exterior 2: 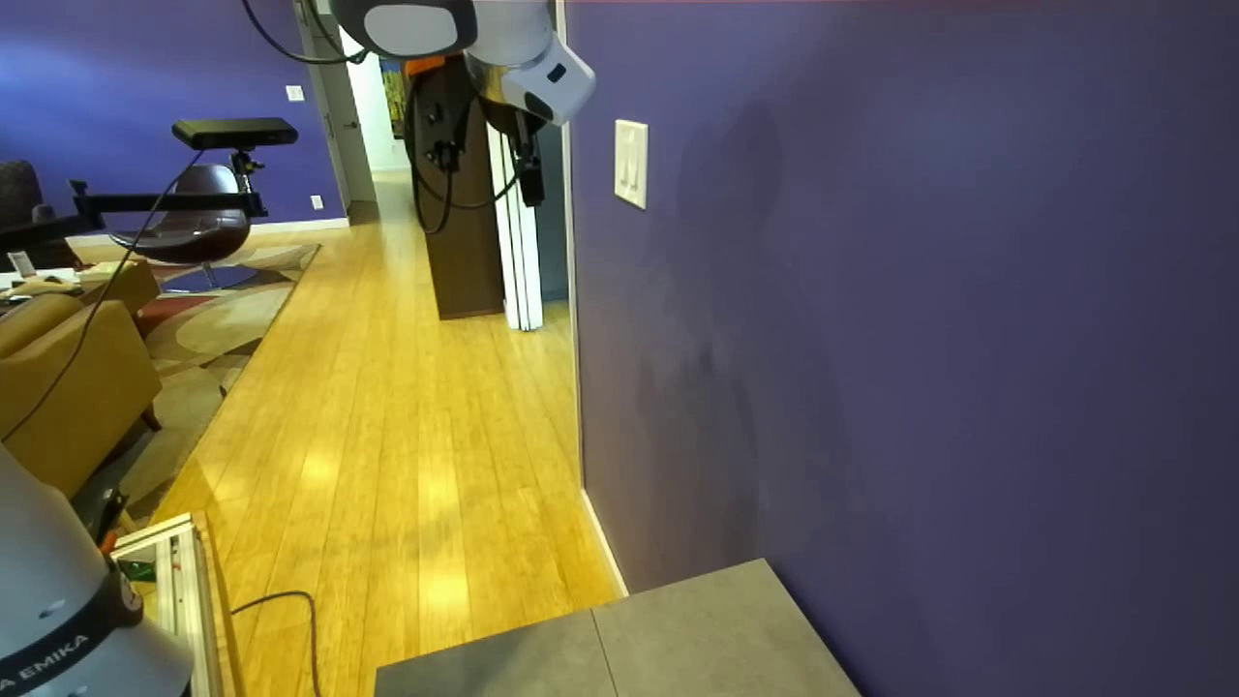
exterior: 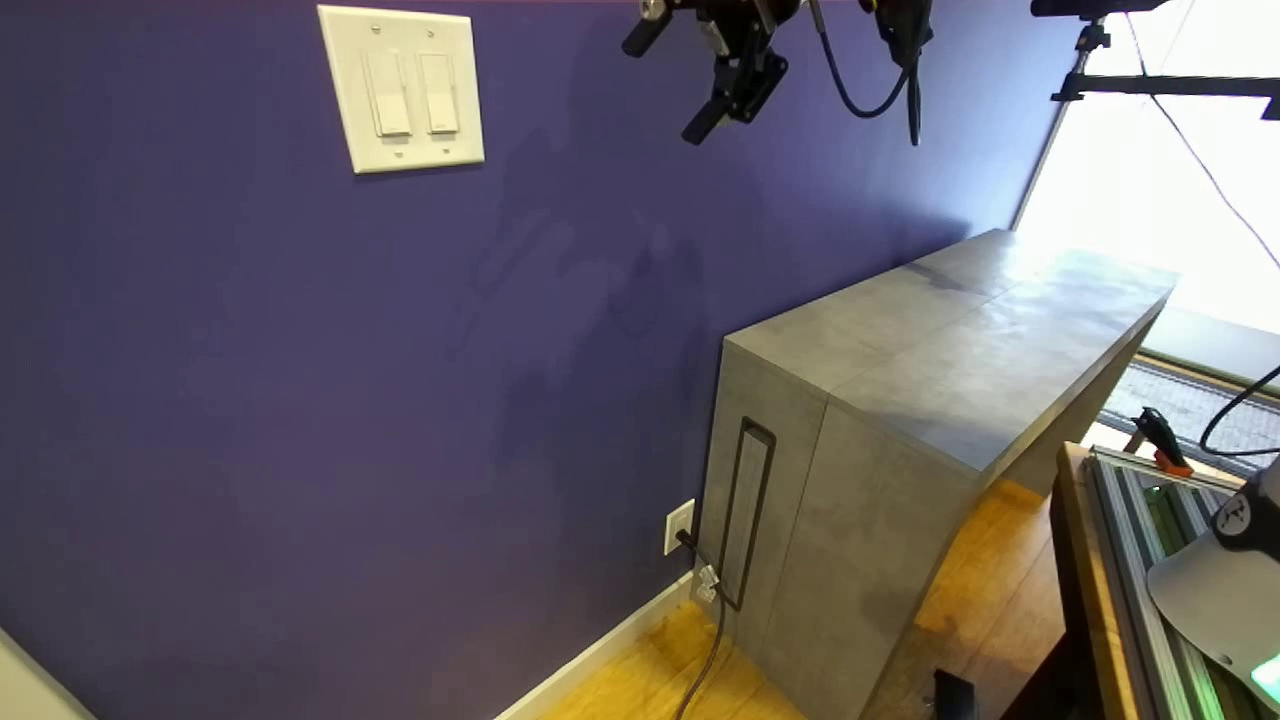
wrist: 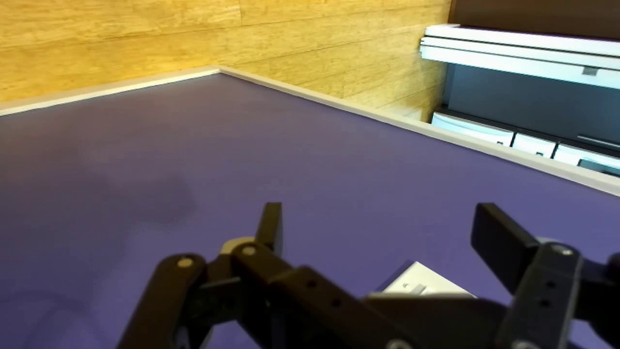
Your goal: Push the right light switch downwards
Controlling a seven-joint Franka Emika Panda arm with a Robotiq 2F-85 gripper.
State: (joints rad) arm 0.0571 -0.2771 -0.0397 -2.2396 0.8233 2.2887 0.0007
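Note:
The right light switch (exterior: 439, 95) is a narrow white rocker, the right-hand one in a white double wall plate (exterior: 347, 95) on the purple wall. The plate also shows in an exterior view (exterior 2: 630, 194), at an angle and small. In the wrist view only a corner of the plate (wrist: 431, 278) shows, with a screw and the end of one rocker; I cannot tell which rocker. The rest is hidden behind the gripper body. My gripper (exterior: 675, 82) is open and empty, apart from the wall, to the left of the plate in that exterior view. Both black fingers show spread in the wrist view (wrist: 380, 220).
A grey desk (exterior: 920, 350) stands against the wall below and to the right. A wall outlet (exterior: 678, 525) with a plugged cable sits low. Cables (exterior 2: 450, 203) hang from the arm. A camera on a stand (exterior 2: 235, 133) is across the room. The wall ends at a doorway (exterior 2: 568, 290).

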